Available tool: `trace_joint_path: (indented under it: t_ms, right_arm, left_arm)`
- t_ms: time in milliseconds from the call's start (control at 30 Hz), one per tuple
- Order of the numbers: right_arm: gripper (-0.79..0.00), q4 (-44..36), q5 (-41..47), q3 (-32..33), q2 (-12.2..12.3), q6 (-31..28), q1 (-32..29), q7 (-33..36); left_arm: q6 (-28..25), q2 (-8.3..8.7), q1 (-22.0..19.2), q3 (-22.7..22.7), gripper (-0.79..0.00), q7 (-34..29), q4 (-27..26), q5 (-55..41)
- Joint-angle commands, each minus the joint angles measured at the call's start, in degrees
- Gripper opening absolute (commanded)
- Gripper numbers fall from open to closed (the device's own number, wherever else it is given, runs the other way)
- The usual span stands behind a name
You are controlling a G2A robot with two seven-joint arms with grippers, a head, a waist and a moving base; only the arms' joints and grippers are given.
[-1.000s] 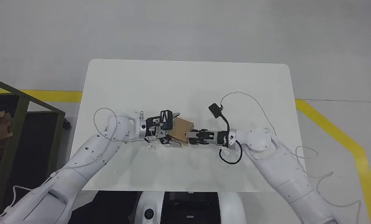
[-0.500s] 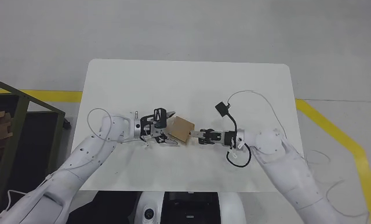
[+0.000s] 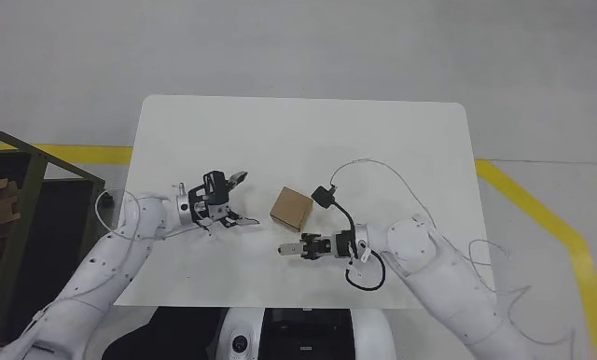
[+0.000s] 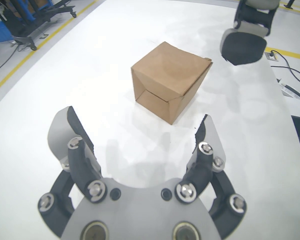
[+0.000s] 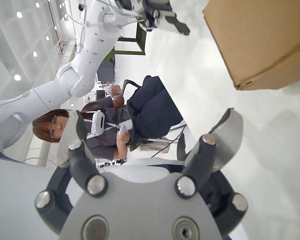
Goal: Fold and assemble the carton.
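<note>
The brown carton stands as a cube on the white table, a little nearer its front edge than its middle, with nothing touching it. In the left wrist view the carton shows a side with flaps folded inward. My left gripper is open just left of it, its fingers spread with nothing between them. My right gripper sits in front of the carton, nearer the table's front edge, open and holding nothing. In the right wrist view the carton lies beyond the right gripper, and the left gripper is farther off.
A thin cable from the right arm loops over the table right of the carton. A dark green frame stands on the floor off the table's left side.
Both grippers have drawn away from the carton: the left one moved left, the right one toward the front edge. The carton now rests alone on the table.
</note>
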Motion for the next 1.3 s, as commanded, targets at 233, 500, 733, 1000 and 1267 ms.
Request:
trace_joint_path:
  t_ms: [233,500,733,1000,1267]
  right_arm:
    - [0.000,4.38,0.80,-4.47,-1.88,-0.92,3.73,-3.96]
    - [0.000,7.05,1.70,-1.41,-1.73,-0.28,4.73,-7.70]
    - [0.000,6.44,-0.54,4.01,-0.58,0.62,4.47,-10.64]
    - [0.000,2.79,-10.84,6.59,0.74,-4.05,4.26,-9.38]
    - [0.000,-8.25,-35.70,9.88,2.93,-9.99,-1.12,-14.89]
  left_arm:
    - [1.09,1.08,2.98,-5.27,0.000,-1.76,-4.44,-2.36]
    - [0.48,0.93,3.14,-4.66,0.000,-3.78,-5.33,-3.16]
    - [0.03,0.72,2.22,-3.95,0.000,-4.02,-4.54,-3.40]
    - [-0.24,0.68,1.85,-3.78,0.000,-3.52,-3.65,-3.23]
    - [-0.75,0.41,0.63,-2.73,0.000,-3.52,-3.01,-3.06]
